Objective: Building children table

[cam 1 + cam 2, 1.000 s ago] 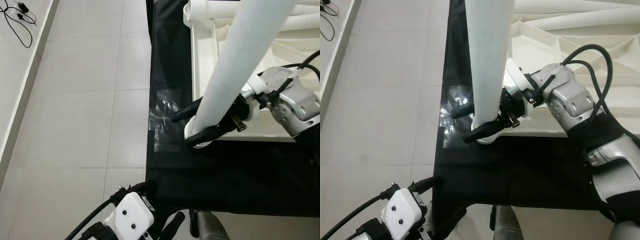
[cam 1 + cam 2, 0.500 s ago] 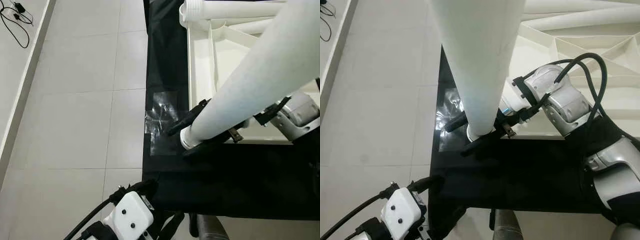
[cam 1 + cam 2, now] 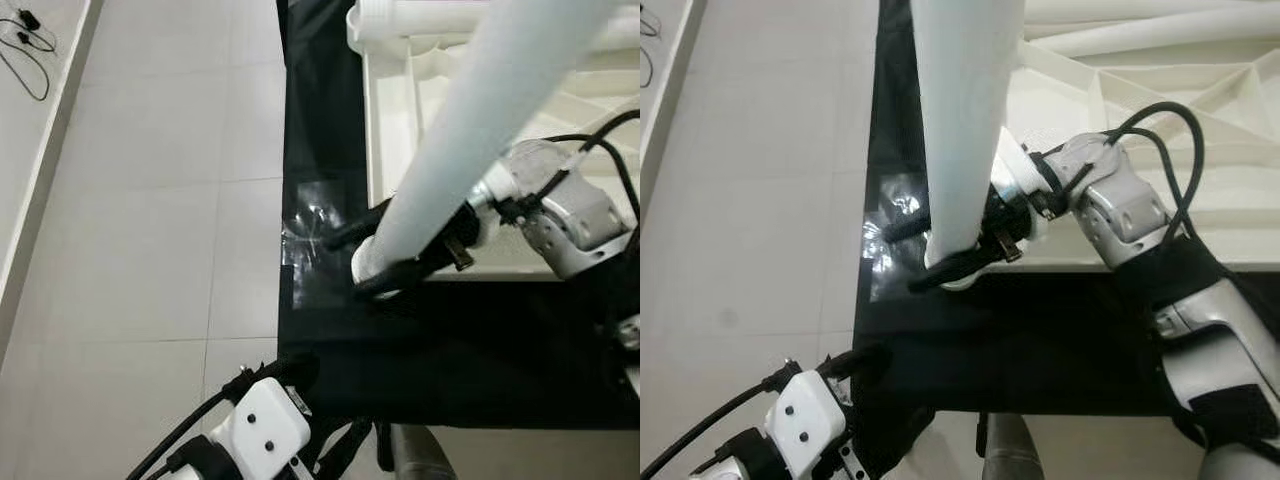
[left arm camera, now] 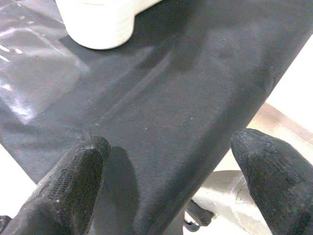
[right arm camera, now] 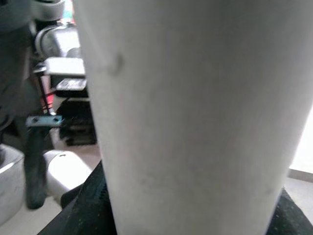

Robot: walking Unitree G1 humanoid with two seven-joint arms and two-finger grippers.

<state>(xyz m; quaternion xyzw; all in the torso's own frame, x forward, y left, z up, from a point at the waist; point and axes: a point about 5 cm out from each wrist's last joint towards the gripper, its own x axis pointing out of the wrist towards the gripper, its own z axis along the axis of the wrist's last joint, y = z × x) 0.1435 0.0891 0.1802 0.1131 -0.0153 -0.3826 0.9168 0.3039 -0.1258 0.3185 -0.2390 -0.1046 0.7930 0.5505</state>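
White table leg is gripped near its lower end by right hand; left hand is held open above black mat.

Pale tiled floor, black mat, perhaps cables on a ledge.

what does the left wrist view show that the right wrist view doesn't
The left wrist view looks past the open left gripper at the black mat, a clear plastic sheet lying on it, and the tabletop's round corner socket resting there. The right wrist view gives a close-up of the white table leg between the right gripper's fingers, with blurred grey equipment behind. Both show white table parts.
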